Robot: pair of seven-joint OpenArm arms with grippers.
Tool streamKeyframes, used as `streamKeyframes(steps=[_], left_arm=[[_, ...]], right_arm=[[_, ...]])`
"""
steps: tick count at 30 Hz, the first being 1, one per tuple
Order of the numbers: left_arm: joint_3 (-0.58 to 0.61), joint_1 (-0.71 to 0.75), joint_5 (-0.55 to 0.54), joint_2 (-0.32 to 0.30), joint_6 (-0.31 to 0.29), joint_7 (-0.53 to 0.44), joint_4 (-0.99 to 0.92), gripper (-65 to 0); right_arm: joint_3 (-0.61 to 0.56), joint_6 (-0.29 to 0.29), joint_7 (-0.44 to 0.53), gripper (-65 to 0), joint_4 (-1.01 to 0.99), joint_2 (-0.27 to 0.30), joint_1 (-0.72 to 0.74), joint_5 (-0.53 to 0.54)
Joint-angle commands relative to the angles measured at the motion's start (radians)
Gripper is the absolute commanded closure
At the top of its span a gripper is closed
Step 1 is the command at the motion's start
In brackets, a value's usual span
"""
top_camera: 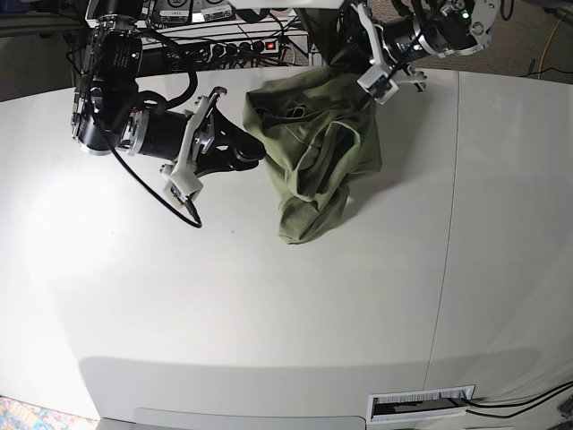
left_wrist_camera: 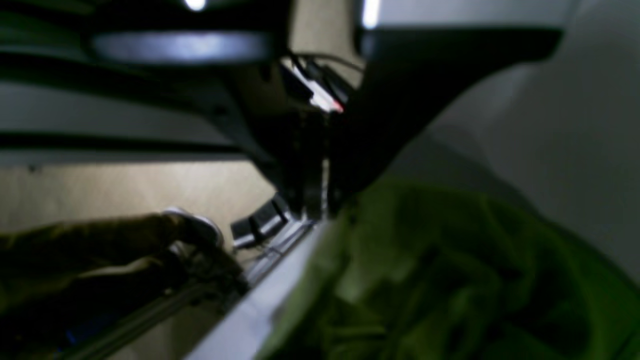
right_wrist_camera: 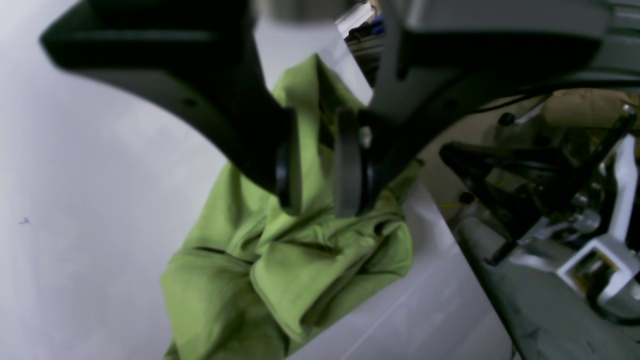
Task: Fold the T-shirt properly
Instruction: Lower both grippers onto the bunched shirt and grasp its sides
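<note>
Arms: black, cylindrical, jointed segments
Right gripper (top_camera: 258, 152): black angular jaws, white bracket behind
Left gripper (top_camera: 358, 52): black, white bracket at wrist
Cables: black, looped beside right arm
Fingertips (right_wrist_camera: 347, 165): black rounded pads

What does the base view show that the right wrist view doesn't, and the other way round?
Only the base view shows both arms at once, with the left pincer at the T-shirt's far edge, and the whole crumpled shirt on the white table. Only the right wrist view shows, close up, the right pincer part open, with the cloth lying beyond its two pads. Both show the green T-shirt bunched up, not folded, near the table's far edge.
</note>
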Motion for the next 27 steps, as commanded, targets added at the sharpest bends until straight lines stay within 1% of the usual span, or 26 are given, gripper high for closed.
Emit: streamKeyframes(steps=[1,4,6,10,13,17,20,25,27], left_arm=[[-0.001,0.006,-0.005,-0.003,-0.004,-0.034,-0.003,0.0],[-0.001,0.003,-0.005,0.003,-0.005,-0.074,-0.052,0.0],[-0.001,-0.005,-0.006,0.024,-0.011,-0.076,-0.081,0.0],[-0.001,-0.022,0.011,0.068,-0.044,-0.116,-0.132,0.0],[-0.002,-0.052,0.042,0.092,-0.049,-0.116,-0.15,0.0],[-0.002,-0.122,0.099,0.097,-0.046,-0.126,-0.194,0.0],[-0.002,-0.178,0.129,0.097,-0.025,-0.13,-0.253,0.0],[-0.002,-0.267,0.178,0.097,-0.025,-0.181,-0.384,0.0],[-0.002,-0.303,0.214,0.096,-0.025,-0.196,-0.43,0.0]], right_arm=[[0.004,0.004,0.021,-13.1,0.017,0.008,0.011,0.021],[0.004,0.004,0.021,-13.1,0.017,0.008,0.011,0.021],[0.004,0.004,0.021,-13.1,0.017,0.008,0.011,0.021],[0.004,0.004,0.021,-13.1,0.017,0.008,0.011,0.021],[0.004,0.004,0.021,-13.1,0.017,0.008,0.011,0.021],[0.004,0.004,0.021,-13.1,0.017,0.008,0.011,0.021],[0.004,0.004,0.021,-13.1,0.017,0.008,0.011,0.021],[0.004,0.004,0.021,-13.1,0.017,0.008,0.011,0.021],[0.004,0.004,0.021,-13.1,0.017,0.008,0.011,0.021]])
